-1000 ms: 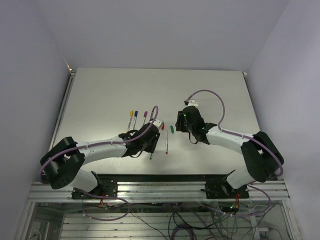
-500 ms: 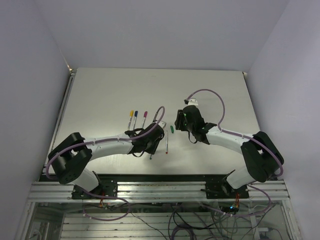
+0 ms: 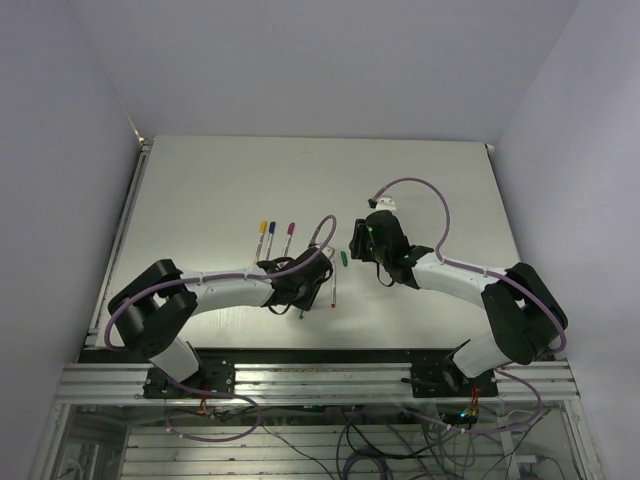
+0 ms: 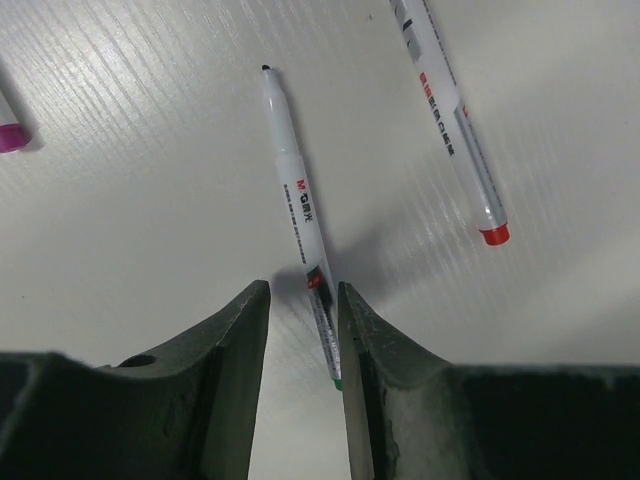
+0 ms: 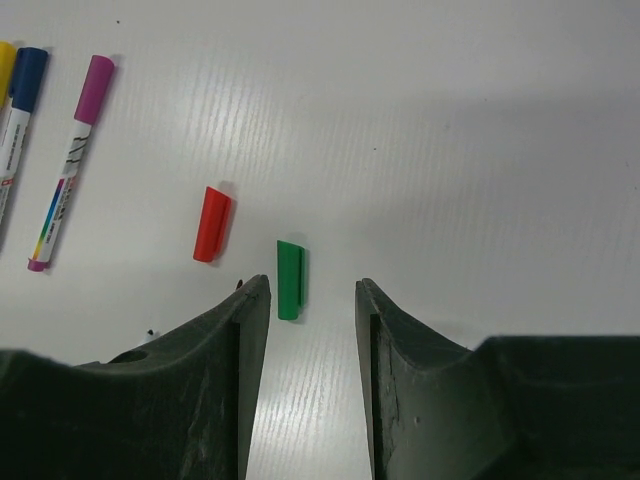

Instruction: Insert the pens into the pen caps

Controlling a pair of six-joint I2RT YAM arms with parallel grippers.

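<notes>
In the left wrist view, my left gripper (image 4: 303,290) is open, with its fingers on either side of the rear of an uncapped silver pen with a green end (image 4: 303,215), which lies flat on the table. A second uncapped pen with a red end (image 4: 452,115) lies to its right. In the right wrist view, my right gripper (image 5: 312,285) is open low over the table. The green cap (image 5: 289,280) lies just ahead of its fingertips, near the left finger. The red cap (image 5: 211,224) lies to the left of the green cap. In the top view, the left gripper (image 3: 302,296) and the right gripper (image 3: 352,250) are close together.
Three capped pens lie side by side to the left: yellow (image 3: 262,236), blue (image 3: 271,236) and purple (image 3: 289,236). The purple one also shows in the right wrist view (image 5: 70,160). A purple cable loops over each wrist. The white table (image 3: 200,190) has walls on three sides.
My left arm has swung in, and its gripper has moved a little toward the near edge, over the green-ended pen. The right arm and the caps have not moved.
</notes>
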